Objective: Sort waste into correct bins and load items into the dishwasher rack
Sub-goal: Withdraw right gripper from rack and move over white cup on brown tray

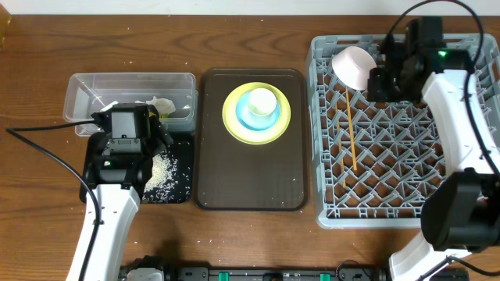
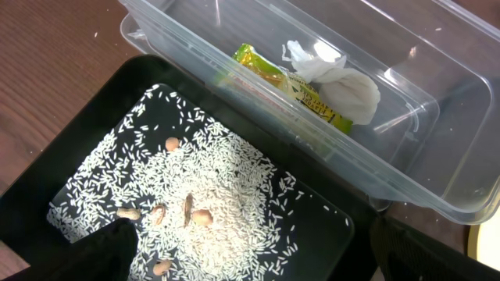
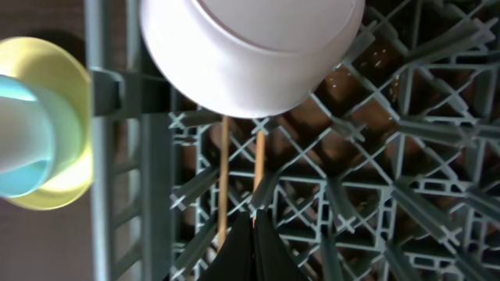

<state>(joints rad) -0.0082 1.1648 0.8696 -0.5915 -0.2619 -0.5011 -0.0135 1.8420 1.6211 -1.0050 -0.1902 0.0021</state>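
The left wrist view looks inside the clear tub (image 2: 437, 101) at the upper right of its frame. One green-and-yellow wrapper (image 2: 293, 86) and one crumpled tissue (image 2: 344, 86) lie there, touching each other. Below the tub, the black tray (image 2: 47, 179) holds a spread of rice (image 2: 219, 211), too many grains to count, with about six small brown bits (image 2: 201, 217) among them. The left gripper (image 2: 254, 242) hangs over this tray. Its fingers (image 2: 105, 254) stand wide apart at the bottom corners, mostly cut off, and they hold nothing.

From above, the arm hides most of the black tray. In the middle, the brown serving tray (image 1: 250, 187) carries one yellow plate (image 1: 232, 129), one blue bowl (image 1: 244, 119) and one white cup (image 1: 262, 101), stacked. At the right, the grey rack (image 1: 398, 207) has one pale bowl (image 1: 353, 66) tilted at its upper left corner. The chopsticks (image 1: 351, 129) look like two lines from above. The right wrist view shows two, with their upper ends hidden behind the bowl. The right gripper (image 3: 254, 226) is pressed fully together at the bottom centre. Its tip overlaps one chopstick end, and I cannot tell whether it touches it.
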